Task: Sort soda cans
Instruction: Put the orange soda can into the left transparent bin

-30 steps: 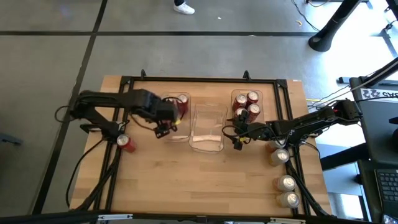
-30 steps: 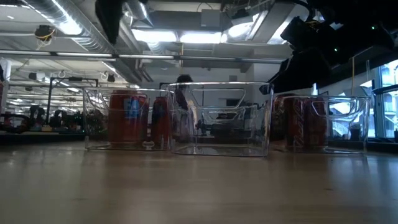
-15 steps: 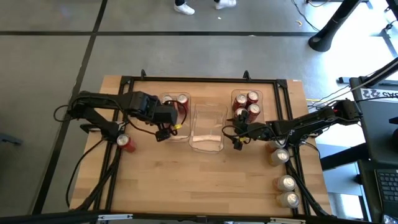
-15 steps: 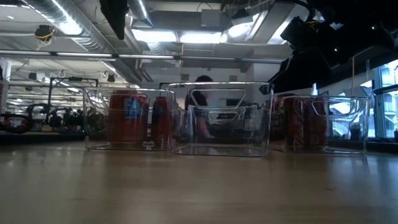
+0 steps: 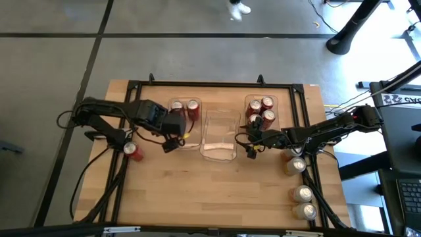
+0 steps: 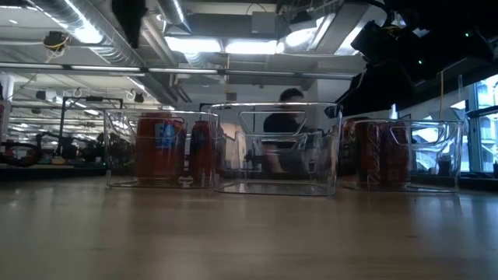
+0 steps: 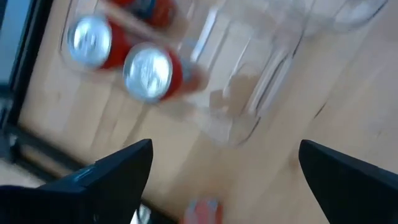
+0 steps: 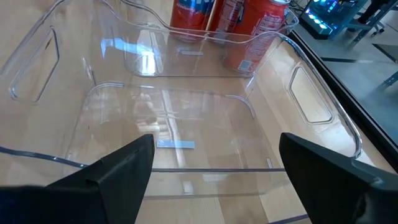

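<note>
Looking straight down, the high view shows two red soda cans with silver tops in the left clear bin, and four more red cans in the right bin. The left gripper hangs open and empty over the left bin's near end, hiding a third can there. The right gripper, also open and holding nothing, sits near the right bin's near end, beside the empty middle bin. One red can stands on the bench under the left arm, and four pale cans stand along the right edge.

From bench height, red cans stand upright inside the left bin, more in the right, with a person blurred behind the middle bin.

The left wrist view shows two silver-topped red cans beyond the spread fingers.

The right wrist view shows wide-apart fingers facing an empty bin, red cans past it.
</note>
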Motion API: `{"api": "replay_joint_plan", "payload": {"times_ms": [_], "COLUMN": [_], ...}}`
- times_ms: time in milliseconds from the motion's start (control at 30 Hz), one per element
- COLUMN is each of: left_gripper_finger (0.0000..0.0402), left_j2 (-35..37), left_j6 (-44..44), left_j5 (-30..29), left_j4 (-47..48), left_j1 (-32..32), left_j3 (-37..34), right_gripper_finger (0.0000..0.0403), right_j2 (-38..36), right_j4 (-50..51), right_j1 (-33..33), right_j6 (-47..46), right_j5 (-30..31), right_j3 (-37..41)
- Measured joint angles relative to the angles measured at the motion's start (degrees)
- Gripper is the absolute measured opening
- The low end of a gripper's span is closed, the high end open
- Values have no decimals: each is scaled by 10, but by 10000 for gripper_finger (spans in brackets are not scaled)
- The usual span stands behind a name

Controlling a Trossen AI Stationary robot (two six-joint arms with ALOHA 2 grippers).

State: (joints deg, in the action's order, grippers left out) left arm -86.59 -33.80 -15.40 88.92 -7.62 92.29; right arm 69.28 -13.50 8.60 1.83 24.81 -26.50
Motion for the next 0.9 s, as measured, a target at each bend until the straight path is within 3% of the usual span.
{"api": "replay_joint_plan", "payload": {"times_ms": [233,533,900], "left_gripper_finger": [388,388,388], "left_j2": [9,12,13], "left_j6": [-59,-35,-64], "left_j5": [21,41,154], "left_j4": [11,11,11], "left_j1": [-29,-71,-89], "left_j3": [-45,-155,-281], "right_gripper_finger": [347,347,347], "right_j2": [0,0,0], "right_j4": [0,0,-1], "right_j1": [0,0,0], "right_j6": [0,0,0], "right_j5": [0,0,0], "right_j3": [0,0,0]}}
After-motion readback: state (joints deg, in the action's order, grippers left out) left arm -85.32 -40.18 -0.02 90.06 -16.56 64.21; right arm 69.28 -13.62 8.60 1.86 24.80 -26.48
